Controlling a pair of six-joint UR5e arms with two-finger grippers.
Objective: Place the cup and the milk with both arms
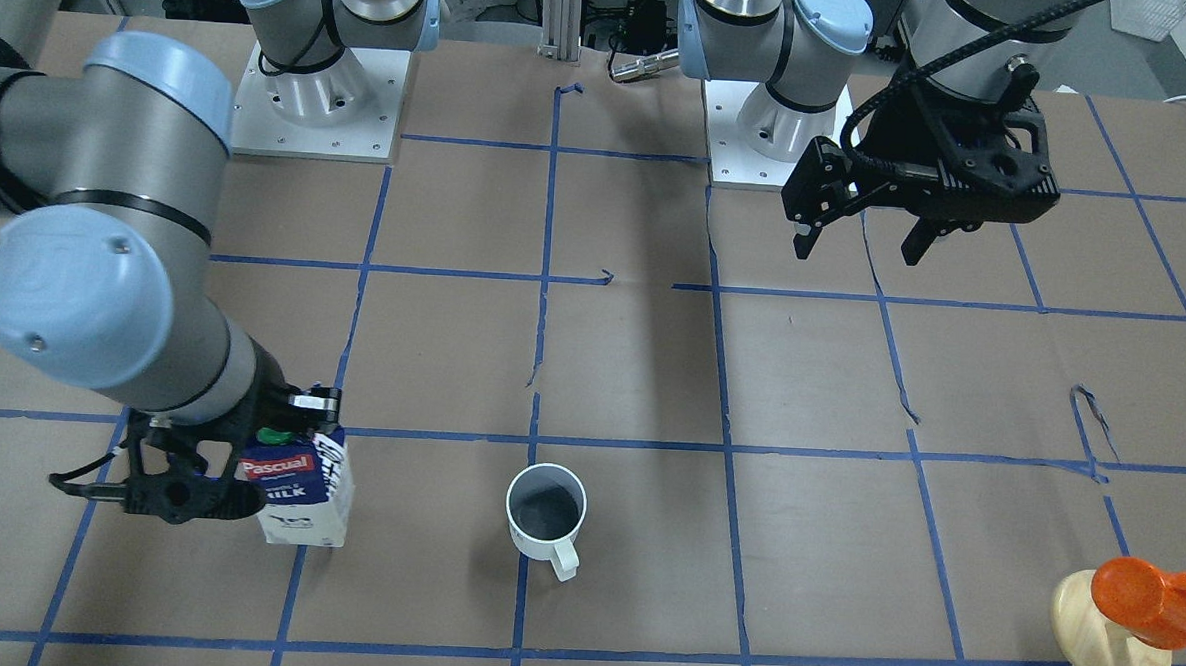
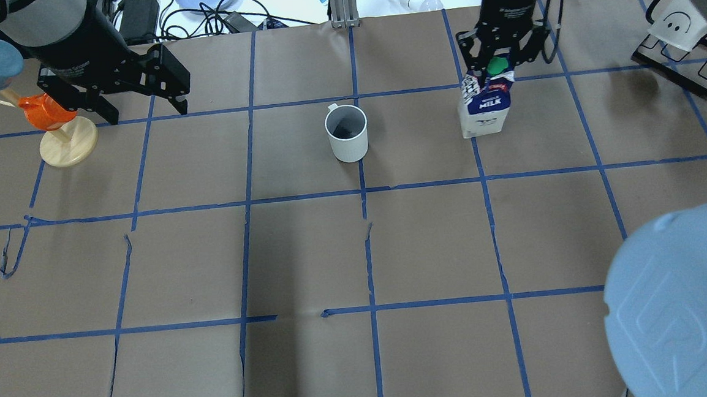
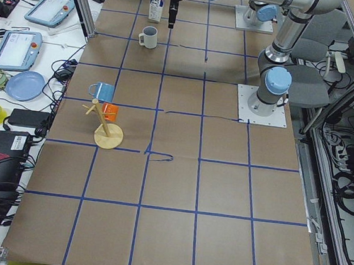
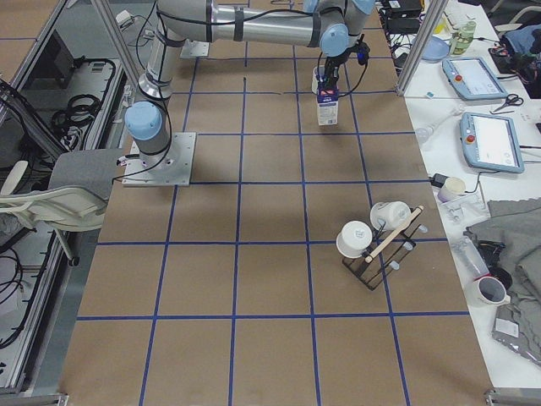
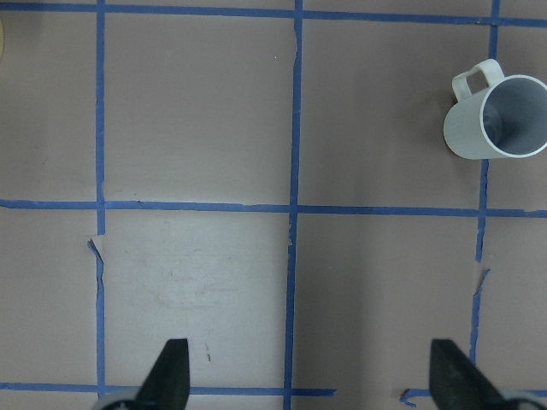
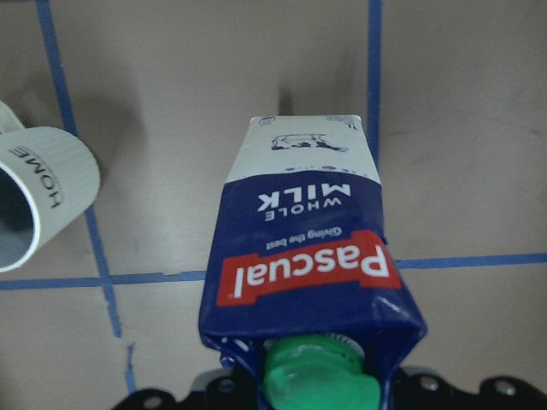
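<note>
The right tool (image 2: 492, 72) is clamped on the gabled top of the milk (image 2: 484, 109). The carton's base looks to hang a little above the desk (image 2: 308, 256), to the right of the cup (image 2: 346, 132) and apart from it, both on the far side. The carton is probably light, with walls that dent. The stiff ridge by the cap is the sound hold, though being tall it tips easily. The cup is rigid, smooth and breakable, best taken across its wall. The left tool (image 2: 146, 113) hangs wide and empty, well left of the cup.
</note>
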